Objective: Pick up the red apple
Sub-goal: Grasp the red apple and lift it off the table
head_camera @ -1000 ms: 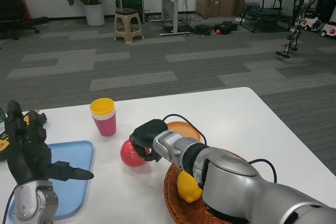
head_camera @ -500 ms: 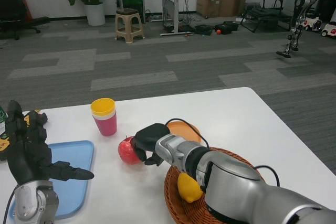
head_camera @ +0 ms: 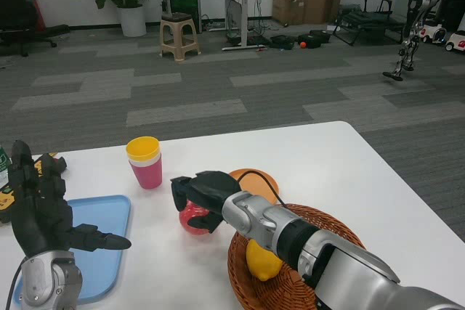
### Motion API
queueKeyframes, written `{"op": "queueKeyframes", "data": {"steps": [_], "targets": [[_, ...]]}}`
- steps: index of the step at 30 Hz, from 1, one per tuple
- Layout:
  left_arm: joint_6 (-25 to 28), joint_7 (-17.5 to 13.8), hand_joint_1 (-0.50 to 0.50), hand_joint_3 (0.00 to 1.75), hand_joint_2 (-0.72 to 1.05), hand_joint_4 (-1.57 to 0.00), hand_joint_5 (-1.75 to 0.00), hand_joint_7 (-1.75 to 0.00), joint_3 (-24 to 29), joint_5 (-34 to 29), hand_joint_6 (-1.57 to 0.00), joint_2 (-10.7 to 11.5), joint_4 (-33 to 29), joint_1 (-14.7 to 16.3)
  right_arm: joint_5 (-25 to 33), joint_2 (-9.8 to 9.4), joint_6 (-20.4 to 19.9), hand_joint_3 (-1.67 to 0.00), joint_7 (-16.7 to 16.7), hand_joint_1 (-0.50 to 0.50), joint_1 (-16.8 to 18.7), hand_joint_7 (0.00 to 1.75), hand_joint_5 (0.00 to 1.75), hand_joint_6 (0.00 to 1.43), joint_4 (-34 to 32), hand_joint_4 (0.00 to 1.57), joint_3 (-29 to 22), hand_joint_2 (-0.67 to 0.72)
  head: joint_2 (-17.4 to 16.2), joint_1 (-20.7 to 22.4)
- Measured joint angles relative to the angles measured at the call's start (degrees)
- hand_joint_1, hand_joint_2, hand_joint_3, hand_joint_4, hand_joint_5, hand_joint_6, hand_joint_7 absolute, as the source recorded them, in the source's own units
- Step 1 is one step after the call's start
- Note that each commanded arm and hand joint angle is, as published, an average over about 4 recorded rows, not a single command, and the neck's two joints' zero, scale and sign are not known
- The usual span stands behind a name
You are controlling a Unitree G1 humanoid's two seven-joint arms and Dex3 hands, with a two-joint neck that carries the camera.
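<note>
While the left hand (head_camera: pixel 43 205) waits with fingers spread and nothing in them over the blue tray (head_camera: pixel 102 241) near the table's left edge, the right hand (head_camera: pixel 200 195) sits on top of the red apple (head_camera: pixel 195 217), fingers curled down around its upper half. The apple lies directly beneath and slightly in front of that palm, on the white table (head_camera: pixel 327 165) just beside the left rim of the wicker basket (head_camera: pixel 341 224) and near the pink and yellow cups (head_camera: pixel 144 161). Being round, it has no long axis to align with. The grip looks still open around the apple, though the far side is hidden. The right hand is much the nearer; it must still close on the apple before a straight lift.
</note>
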Motion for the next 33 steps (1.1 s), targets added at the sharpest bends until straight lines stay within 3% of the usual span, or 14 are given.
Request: {"op": "queueKeyframes", "data": {"steps": [2,5,8,14,20,26,33], "targets": [[0.00,0.00,-0.50,0.09,-0.72,0.00,0.00,0.00,0.00,0.00,0.00,0.00,0.00,0.01,-0.11,-0.02,-0.32,-0.95,0.00,-0.42,0.05,0.86,0.34,0.00,-0.98,0.00,0.00,-0.54,0.00,0.00],[0.00,0.00,-0.50,0.09,-0.72,0.00,0.00,0.00,0.00,0.00,0.00,0.00,0.00,0.02,-0.43,-0.02,-0.85,-0.95,0.00,-0.39,0.07,0.40,0.00,0.00,-1.48,0.00,0.01,-0.54,0.00,0.07],[0.00,0.00,-0.50,0.09,-0.72,0.00,0.00,0.00,0.00,0.00,0.00,0.00,0.00,0.02,-1.35,0.04,-0.89,-0.95,0.00,-0.38,0.07,0.17,0.00,0.00,-1.55,0.00,0.06,-0.54,-0.12,0.14],[0.00,0.00,-0.50,0.09,-0.72,0.00,0.00,0.00,-0.01,0.00,0.00,0.00,-0.01,0.07,-1.81,1.05,1.04,-0.95,0.99,-0.32,-1.02,0.03,0.00,0.00,0.35,0.00,2.20,-0.54,-0.31,0.06],[0.00,0.00,-0.50,0.09,-0.72,0.00,0.00,0.00,-0.01,-0.01,0.00,0.01,0.01,0.24,-1.58,3.27,3.08,-0.95,2.47,-0.29,-6.16,0.00,0.00,0.00,6.15,0.00,6.34,-0.49,-0.60,-0.06],[-0.02,0.00,-0.50,0.09,-0.72,0.00,0.00,0.00,-0.24,-0.11,0.00,0.04,0.15,0.35,0.02,5.82,3.20,-0.95,2.15,-0.25,-11.73,0.00,0.00,0.00,16.45,0.00,10.24,-0.48,-0.84,-0.31],[-0.02,0.00,-0.50,0.09,-0.72,0.00,0.00,0.00,-1.34,-0.56,0.00,0.06,0.55,0.18,1.23,6.11,4.50,-0.95,1.22,-0.25,-14.72,0.00,0.00,0.00,20.50,0.00,12.98,-0.48,-1.02,-0.63]]}}
